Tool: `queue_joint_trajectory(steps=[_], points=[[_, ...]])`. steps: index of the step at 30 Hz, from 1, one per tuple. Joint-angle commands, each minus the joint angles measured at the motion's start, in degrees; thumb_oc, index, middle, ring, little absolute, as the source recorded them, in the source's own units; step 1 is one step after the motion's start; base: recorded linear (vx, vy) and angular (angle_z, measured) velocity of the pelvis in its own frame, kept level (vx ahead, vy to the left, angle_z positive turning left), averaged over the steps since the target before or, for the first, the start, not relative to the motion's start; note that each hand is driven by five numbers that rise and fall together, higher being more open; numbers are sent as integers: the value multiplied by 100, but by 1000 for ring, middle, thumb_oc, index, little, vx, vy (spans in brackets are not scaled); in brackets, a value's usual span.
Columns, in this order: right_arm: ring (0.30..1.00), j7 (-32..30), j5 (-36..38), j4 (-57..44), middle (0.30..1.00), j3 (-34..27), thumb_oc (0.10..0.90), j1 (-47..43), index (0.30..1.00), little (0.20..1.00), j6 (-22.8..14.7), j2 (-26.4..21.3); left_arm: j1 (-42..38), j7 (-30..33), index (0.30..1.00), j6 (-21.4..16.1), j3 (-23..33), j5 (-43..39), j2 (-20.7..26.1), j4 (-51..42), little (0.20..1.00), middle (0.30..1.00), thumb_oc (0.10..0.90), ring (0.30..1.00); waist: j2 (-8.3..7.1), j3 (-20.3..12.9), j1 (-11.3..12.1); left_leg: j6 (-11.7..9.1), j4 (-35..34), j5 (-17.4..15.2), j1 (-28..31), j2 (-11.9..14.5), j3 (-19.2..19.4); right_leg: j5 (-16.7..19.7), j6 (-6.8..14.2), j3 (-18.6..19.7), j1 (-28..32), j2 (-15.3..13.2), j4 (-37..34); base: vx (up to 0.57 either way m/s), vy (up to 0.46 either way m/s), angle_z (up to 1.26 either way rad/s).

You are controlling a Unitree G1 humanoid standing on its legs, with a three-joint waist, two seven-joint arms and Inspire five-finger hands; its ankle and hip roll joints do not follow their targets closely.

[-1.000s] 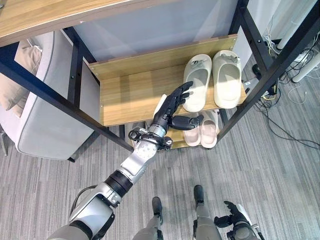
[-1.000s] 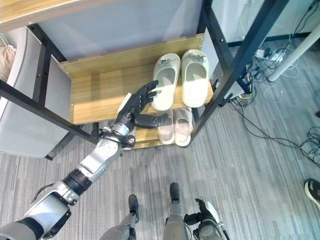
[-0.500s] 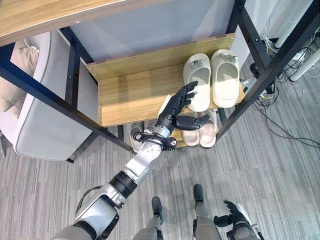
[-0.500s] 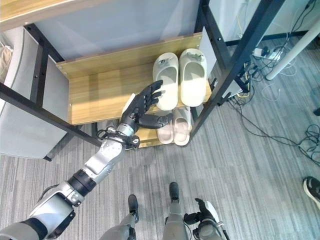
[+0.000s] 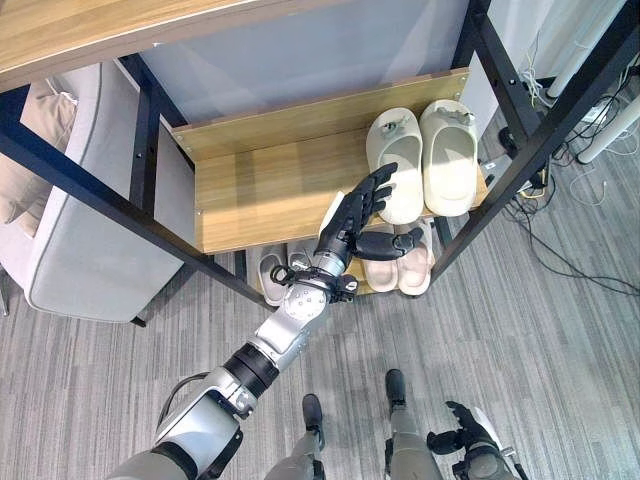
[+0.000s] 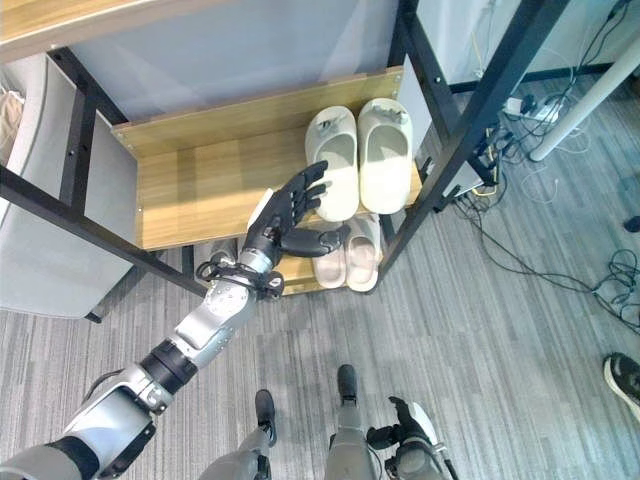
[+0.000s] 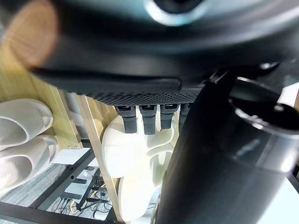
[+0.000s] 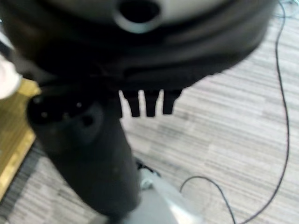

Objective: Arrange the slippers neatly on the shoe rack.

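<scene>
Shoe rack (image 5: 270, 190): black metal frame with wooden shelves, standing on grey striped floor (image 5: 560, 330); a grey upholstered seat (image 5: 80, 250) sits just beside its left end.
Cream slippers (image 5: 425, 160): a pair side by side at the right end of the middle shelf, toes toward the back panel.
Pink slippers (image 5: 405, 265): a pair on the bottom shelf, below the cream pair, partly hidden by the thumb.
Grey slippers (image 5: 275, 275): a pair on the bottom shelf, left of the pink ones, mostly behind the wrist.
Left hand (image 5: 352, 215): fingers straight and spread, thumb out, holding nothing; fingertips at the left cream slipper's near edge.
Right hand (image 5: 470, 432): hanging beside the right leg, fingers relaxed, empty.
</scene>
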Motion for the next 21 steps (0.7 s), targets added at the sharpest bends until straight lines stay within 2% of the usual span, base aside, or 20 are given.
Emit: queue_joint_trajectory(steps=[1,21], points=[[900,23,119,-10,900,-9,800,32,900,900,-101,-123,-822,67,900,-506,59,83,-204,1,900,900,800,900,164,77,86,-88,12,-109,-480,-31,-128,-706,244,-78,15,63,35,0,0,0],[900,-4,205,-8,900,59,800,-40,900,900,-132,-122,-1036,144,900,-509,-93,131,-535,42,900,900,800,900,93,130,60,-86,12,-94,-518,20,-98,-698,223,-69,-53,103,35,0,0,0]])
